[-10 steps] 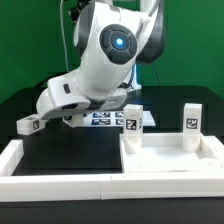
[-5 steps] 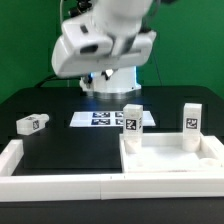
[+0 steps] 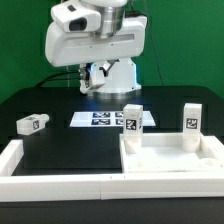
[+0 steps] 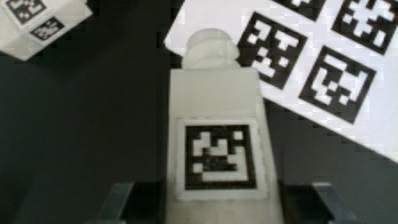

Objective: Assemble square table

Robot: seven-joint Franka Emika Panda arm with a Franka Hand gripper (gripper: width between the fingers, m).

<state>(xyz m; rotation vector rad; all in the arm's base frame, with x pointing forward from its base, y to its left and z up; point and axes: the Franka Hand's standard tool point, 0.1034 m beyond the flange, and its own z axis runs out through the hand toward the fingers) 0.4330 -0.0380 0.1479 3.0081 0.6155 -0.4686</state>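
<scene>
held leg (image 4: 217, 130): carried in the air. In the wrist view it lies over the black tabletop (image 3: 70, 150), just beside the marker board (image 3: 100, 118) edge. Tag faces the camera and the rounded peg end points away from the wrist.
fingers (image 4: 123, 205): clamped on the held leg, one on each side of its tagged end. They can be made out under the raised arm in the exterior view.
upright legs: one (image 3: 132, 118) is stood just in front of the marker board, at its end on the exterior view's right. The other (image 3: 190, 117) is further to that side. Both are at the back corners of the white square panel (image 3: 170, 155).
white square panel: laid flat, rim up, in front of the marker board and toward the exterior view's right. Its front corners are free, and a round hole can be seen in the right one.
loose leg (image 3: 32, 124): laid on its side on the black tabletop, well apart from the marker board on the exterior view's left.
border strips (image 3: 60, 182): nearer the camera than the marker board. Nothing is carried by them.
step: judged as third-leg transport. Two legs are placed, one is in hand and one is not yet picked up.
next move: the held leg is to be brought from beside the marker board to a free front corner of the panel. There it is to be turned peg-down, lined up with the hole, then lowered and seated. The two upright legs must be cleared on the way.
</scene>
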